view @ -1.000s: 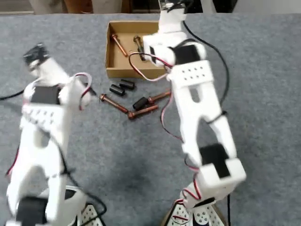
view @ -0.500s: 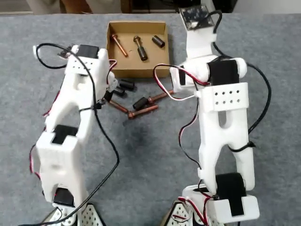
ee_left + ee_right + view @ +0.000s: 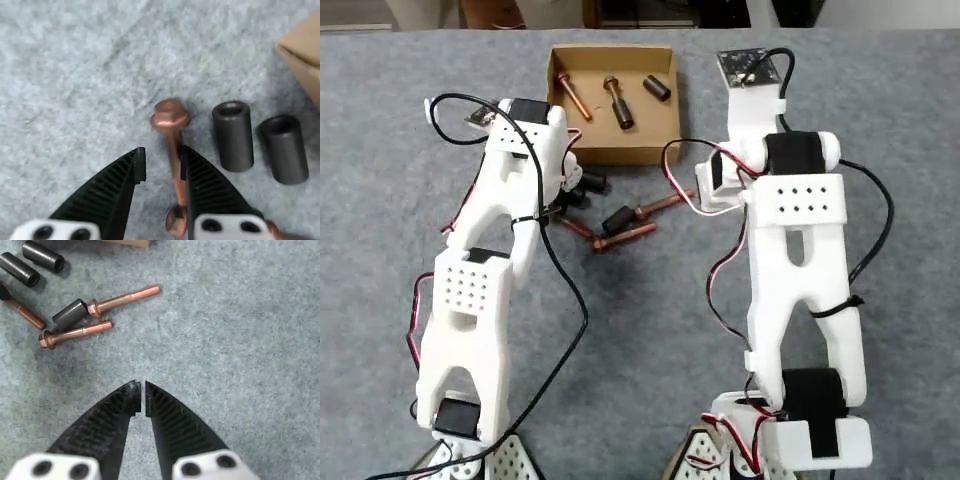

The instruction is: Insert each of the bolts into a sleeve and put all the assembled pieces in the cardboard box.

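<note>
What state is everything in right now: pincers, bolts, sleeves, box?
left pincer: open, straddling a bare bolt lying flat.
right pincer: shut, empty.
cardboard box: open, holding a lone bolt, a seemingly sleeved bolt, a lone sleeve.
sleeve beside the straddled bolt: empty, lying flat.
sleeve nearer the box: empty, lying flat.
third sleeve: empty, lying at a bolt's head.
that bolt: bare, not inserted.
last bolt: bare, loose.

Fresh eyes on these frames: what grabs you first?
The left gripper sits open astride a copper flanged bolt on the grey felt, beside two black cylindrical sleeves. Just beyond, the brown cardboard box already holds a bare bolt, a bolt in a sleeve and a loose sleeve. The right gripper hangs over felt short of two more copper bolts.
</note>
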Action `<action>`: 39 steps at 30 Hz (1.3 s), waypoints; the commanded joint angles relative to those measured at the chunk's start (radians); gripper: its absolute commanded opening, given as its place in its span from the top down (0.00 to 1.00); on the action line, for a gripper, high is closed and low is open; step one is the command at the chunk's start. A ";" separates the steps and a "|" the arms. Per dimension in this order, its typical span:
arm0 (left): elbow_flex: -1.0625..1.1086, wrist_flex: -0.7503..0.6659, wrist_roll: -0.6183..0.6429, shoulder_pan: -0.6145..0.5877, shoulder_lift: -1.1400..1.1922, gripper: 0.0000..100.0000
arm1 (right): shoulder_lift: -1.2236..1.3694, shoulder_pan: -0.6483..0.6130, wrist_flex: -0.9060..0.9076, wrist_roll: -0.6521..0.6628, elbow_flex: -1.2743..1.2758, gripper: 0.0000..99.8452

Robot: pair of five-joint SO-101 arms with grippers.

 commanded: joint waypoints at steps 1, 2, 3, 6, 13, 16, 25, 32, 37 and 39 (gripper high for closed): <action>-0.068 0.008 0.009 -0.020 0.021 0.88 | -0.035 0.005 -0.018 0.014 0.001 1.00; -0.074 0.008 0.009 -0.020 0.033 0.88 | -0.033 0.004 -0.018 0.014 0.001 1.00; -0.078 0.005 0.009 -0.021 0.048 0.88 | -0.033 0.002 -0.020 0.014 0.001 1.00; -0.080 0.003 0.009 -0.023 0.097 0.88 | -0.033 0.001 -0.037 0.014 0.001 1.00; -0.107 0.063 -0.002 -0.023 0.108 0.99 | -0.033 -0.002 -0.034 0.014 0.001 1.00; -0.178 0.098 -0.051 -0.025 0.108 0.99 | -0.033 -0.002 -0.031 0.006 0.001 1.00; -0.175 0.098 -0.370 -0.054 -0.090 0.98 | -0.033 -0.062 0.120 -0.124 -0.005 1.00; 0.222 0.095 -0.483 -0.043 -0.568 0.98 | -0.024 -0.236 0.098 -0.367 0.001 1.00; 0.601 0.021 -0.577 -0.080 -0.918 0.98 | -0.024 -0.357 -0.058 -0.577 0.041 1.00; 0.746 -0.038 -0.608 -0.123 -1.066 0.98 | -0.021 -0.392 -0.138 -0.649 0.093 1.00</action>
